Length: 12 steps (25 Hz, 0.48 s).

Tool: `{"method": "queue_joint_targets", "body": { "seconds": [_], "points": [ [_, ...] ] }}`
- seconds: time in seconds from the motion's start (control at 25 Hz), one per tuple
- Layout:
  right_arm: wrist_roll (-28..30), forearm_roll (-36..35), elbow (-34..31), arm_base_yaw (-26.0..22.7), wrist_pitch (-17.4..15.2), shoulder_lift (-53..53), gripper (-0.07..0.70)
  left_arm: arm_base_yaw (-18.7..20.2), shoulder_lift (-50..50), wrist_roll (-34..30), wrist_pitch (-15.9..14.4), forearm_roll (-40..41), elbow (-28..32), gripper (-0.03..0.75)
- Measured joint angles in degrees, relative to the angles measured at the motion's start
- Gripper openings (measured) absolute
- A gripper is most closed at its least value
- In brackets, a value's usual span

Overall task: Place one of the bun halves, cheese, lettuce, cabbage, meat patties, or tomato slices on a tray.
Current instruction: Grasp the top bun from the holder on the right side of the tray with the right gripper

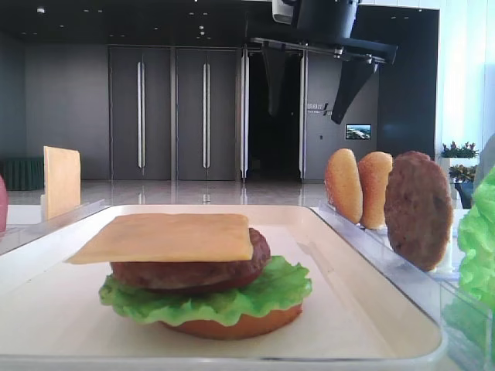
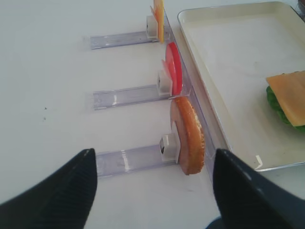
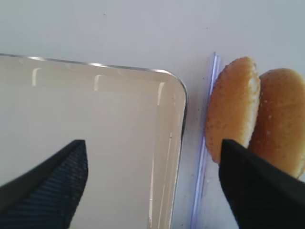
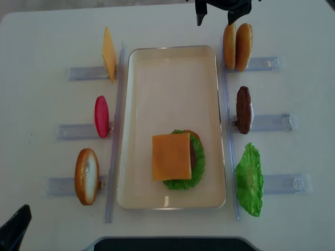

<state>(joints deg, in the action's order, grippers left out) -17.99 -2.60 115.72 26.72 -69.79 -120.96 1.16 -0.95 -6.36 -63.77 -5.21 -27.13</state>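
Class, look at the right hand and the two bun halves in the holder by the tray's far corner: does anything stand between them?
Nothing visible does. The right hand hangs open beside the bun halves, with no object between them.

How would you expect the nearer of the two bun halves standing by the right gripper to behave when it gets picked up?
The bun half stands on edge against its twin, so a sideways nudge would probably tip it or disturb both. Its domed, rounded rim suggests it could roll if released upright. It looks like a rigid toy, likely light and stiff, under the open right gripper.
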Motion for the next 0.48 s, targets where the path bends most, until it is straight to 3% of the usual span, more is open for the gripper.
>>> {"method": "queue_joint_targets", "body": {
  "seconds": [0.48],
  "points": [
    [2.2, 4.6, 0.2, -3.5, -0.2, -3.2, 0.566, 0.0, 0.0, 0.0, 0.0, 0.0, 0.0, 0.576]
  ]
}}
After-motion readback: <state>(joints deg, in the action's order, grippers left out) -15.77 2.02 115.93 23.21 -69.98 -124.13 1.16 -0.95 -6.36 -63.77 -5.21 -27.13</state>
